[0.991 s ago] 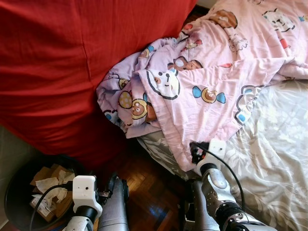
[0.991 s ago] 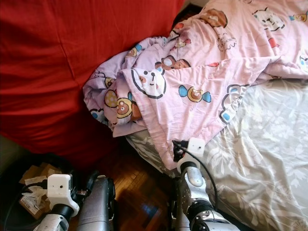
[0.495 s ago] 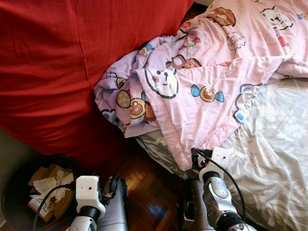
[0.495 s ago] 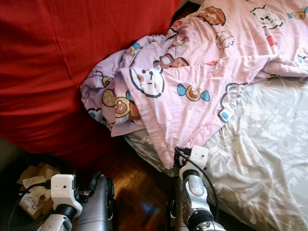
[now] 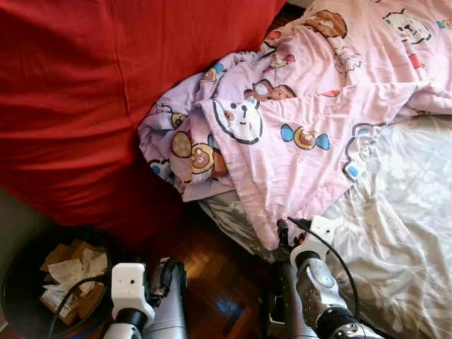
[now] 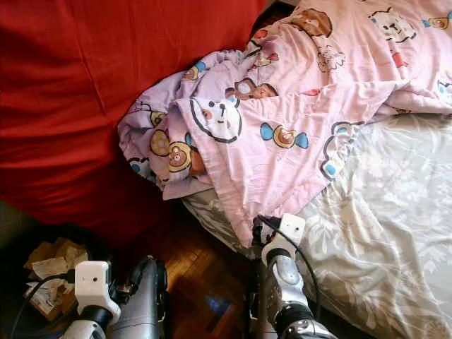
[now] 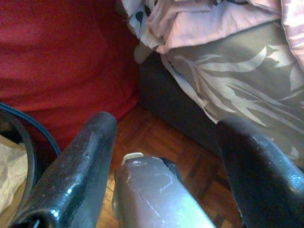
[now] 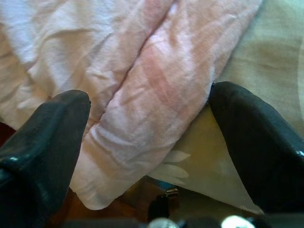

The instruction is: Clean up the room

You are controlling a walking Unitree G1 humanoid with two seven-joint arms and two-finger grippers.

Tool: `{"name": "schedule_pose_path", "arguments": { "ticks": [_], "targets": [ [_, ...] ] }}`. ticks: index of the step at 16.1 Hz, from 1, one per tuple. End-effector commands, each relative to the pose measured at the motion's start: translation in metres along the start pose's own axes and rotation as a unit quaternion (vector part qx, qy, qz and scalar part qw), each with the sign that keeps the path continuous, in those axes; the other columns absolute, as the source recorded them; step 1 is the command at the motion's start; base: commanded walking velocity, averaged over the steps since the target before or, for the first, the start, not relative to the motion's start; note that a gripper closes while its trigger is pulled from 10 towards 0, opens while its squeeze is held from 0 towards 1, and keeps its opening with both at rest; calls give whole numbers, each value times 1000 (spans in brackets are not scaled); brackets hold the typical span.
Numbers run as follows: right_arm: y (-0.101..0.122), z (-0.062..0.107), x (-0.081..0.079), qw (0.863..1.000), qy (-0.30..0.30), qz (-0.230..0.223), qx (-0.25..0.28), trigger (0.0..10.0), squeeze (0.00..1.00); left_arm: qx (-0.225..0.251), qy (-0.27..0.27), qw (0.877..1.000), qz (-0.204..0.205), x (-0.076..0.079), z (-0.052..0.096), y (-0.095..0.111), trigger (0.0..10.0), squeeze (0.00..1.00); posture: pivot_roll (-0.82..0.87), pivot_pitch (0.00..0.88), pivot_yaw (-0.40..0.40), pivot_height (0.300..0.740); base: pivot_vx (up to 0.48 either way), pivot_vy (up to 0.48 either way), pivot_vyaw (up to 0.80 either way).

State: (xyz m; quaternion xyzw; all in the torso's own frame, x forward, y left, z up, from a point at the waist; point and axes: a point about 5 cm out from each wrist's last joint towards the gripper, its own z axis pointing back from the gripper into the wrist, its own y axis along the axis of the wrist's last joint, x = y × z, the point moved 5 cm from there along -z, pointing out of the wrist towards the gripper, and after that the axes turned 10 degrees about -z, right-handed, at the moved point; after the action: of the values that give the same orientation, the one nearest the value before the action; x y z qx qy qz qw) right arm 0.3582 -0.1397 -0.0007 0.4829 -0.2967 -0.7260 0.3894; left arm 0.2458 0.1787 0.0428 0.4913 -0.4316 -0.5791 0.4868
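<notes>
We see our right gripper wide apart around the pink blanket corner hanging off the bed. Our left gripper hangs apart over the floor. The black bin holds cardboard and paper.

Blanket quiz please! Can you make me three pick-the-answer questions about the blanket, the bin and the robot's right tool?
1. Where does the blanket corner hang?
A. Over the bed edge, toward the floor
B. Inside the bin
C. On a chair

2. What colour is the big cloth beside the blanket?
A. Green
B. Red
C. Yellow

3. How is the right tool?
A. Shut on a cup
B. Folded away
C. Open, one finger on each side of the blanket corner

Answers:
1. A, the pink corner droops past the grey leafy sheet above the wood floor.
2. B, it is plain red from its top down to the bin with paper scraps.
3. C, the right wrist view has the pink fold lying between two spread black fingers.
</notes>
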Motion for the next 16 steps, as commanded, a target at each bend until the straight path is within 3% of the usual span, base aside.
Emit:
{"name": "schedule_pose_path", "arguments": {
  "ticks": [1,4,7,16],
  "targets": [
    [-17,4,11,999,-21,-27,-33,10000,0,-16,3,1000,0,-1,7,-7,10000,0,146,371,-2,575,0,0,0],
    [-25,5,10,995,-14,-72,-64,10000,0,-21,3,1000,-3,-2,13,-8,10000,0,155,389,3,575,0,0,0],
    [-28,3,-6,988,38,-120,-88,10000,0,-26,4,1000,-6,-4,18,-10,10000,0,162,404,5,575,0,0,0],
    [-38,11,-36,965,159,-165,-129,10000,0,-42,8,999,-10,-8,29,-15,10000,0,172,432,13,575,0,0,0]
  ]
}}
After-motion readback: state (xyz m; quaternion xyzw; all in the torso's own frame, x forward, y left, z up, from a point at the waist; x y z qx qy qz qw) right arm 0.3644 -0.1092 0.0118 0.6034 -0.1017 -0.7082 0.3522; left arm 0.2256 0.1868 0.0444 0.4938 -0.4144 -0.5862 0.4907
